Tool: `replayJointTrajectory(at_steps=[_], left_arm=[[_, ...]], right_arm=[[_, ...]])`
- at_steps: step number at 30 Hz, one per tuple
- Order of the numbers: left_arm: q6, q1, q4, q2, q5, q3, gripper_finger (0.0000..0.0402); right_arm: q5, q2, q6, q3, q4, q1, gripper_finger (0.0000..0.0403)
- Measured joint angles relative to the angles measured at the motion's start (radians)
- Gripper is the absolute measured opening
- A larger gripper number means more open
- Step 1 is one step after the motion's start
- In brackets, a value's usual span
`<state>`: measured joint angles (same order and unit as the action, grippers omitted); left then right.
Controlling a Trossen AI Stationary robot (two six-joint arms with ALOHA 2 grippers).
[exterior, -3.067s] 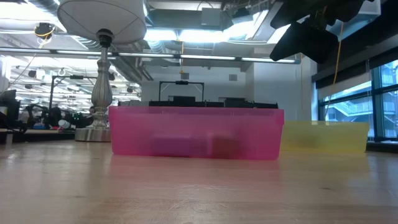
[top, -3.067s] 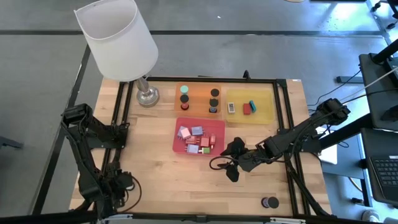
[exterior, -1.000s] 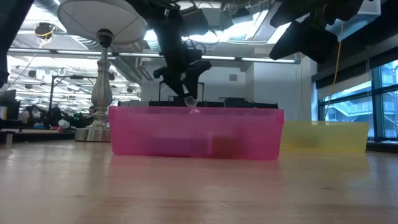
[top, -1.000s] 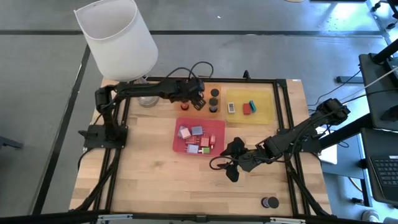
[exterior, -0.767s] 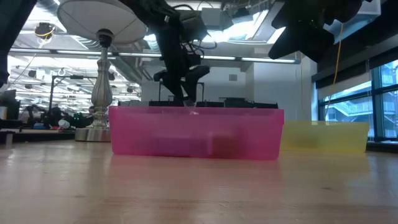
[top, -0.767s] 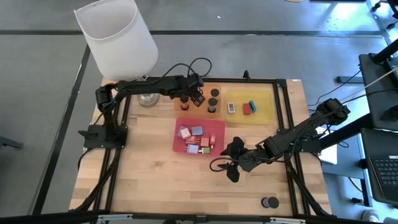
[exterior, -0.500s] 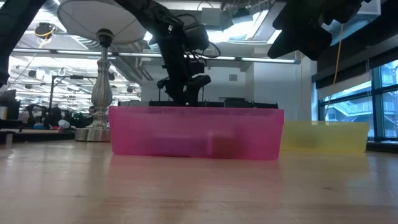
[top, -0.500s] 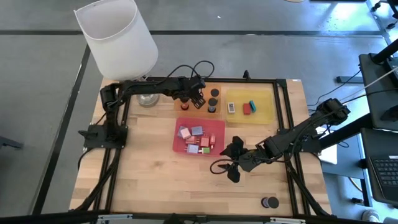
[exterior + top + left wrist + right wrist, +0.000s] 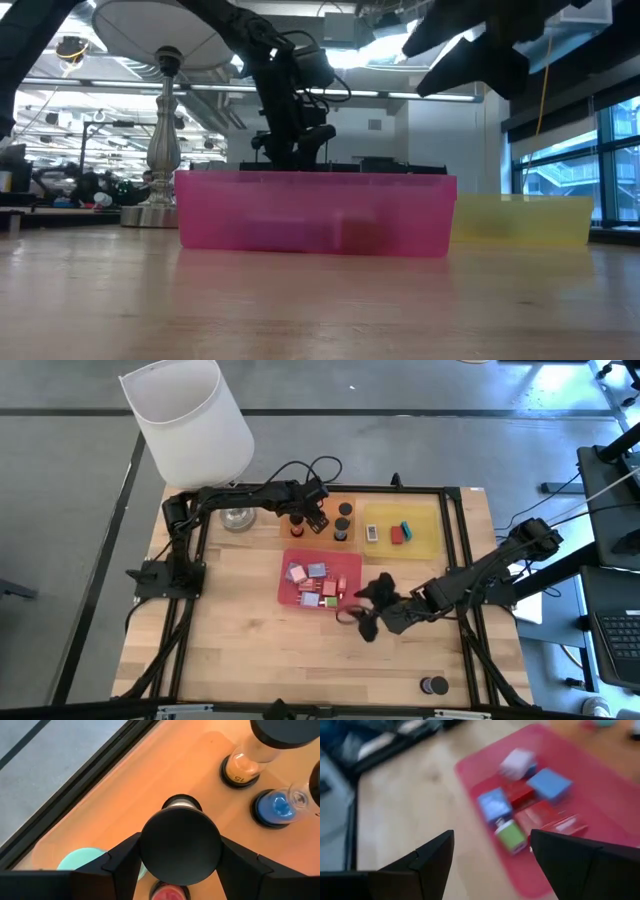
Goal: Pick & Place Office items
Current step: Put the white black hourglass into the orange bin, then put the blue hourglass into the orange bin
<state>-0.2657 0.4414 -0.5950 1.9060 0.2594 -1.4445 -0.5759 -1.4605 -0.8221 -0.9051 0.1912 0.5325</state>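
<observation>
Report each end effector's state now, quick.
Left end effector: over the orange tray, closed on a black-capped cylinder.
Right end effector: open, holding nothing, beside the red tray.

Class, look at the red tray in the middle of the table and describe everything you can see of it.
The red tray is a shallow, see-through plastic rectangle with low walls and rounded corners, lying flat on the wooden table. It holds a loose cluster of small blocks: pink, lavender-blue, red and green. Seen level, its wall glows pink. It lies in front of the orange tray. The right gripper hovers, open, by its near right corner.
</observation>
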Motion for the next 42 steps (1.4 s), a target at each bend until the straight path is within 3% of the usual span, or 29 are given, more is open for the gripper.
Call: replayJointTrajectory(at_steps=[4, 11, 19, 26, 31, 42], left_arm=[[0.009, -0.001, 0.0, 0.0, 0.003, 0.0, 0.0229], [-0.008, 0.0, 0.006, 0.0, 0.011, 0.0, 0.0262], [-0.008, -0.001, 0.011, -0.033, 0.04, -0.052, 0.0297], [-0.058, -0.026, -0.161, -0.092, -0.12, -0.191, 0.0295], [-0.088, -0.109, -0.24, -0.153, -0.206, -0.202, 0.0294], [-0.231, -0.448, -0.279, -0.285, -0.005, -0.201, 0.0294]], right_arm=[[-0.077, 0.0, -0.101, 0.0, 0.0, -0.015, 0.0265], [-0.054, 0.0, -0.096, 0.0, 0.0, -0.046, 0.0265], [0.092, 0.0, -0.024, 0.0, 0.003, -0.053, 0.0265], [0.268, 0.0, 0.02, 0.0, -0.012, -0.052, 0.0265], [0.312, 0.0, 0.022, 0.0, -0.012, -0.052, 0.0265], [0.308, 0.0, 0.021, 0.0, -0.021, -0.052, 0.0265]])
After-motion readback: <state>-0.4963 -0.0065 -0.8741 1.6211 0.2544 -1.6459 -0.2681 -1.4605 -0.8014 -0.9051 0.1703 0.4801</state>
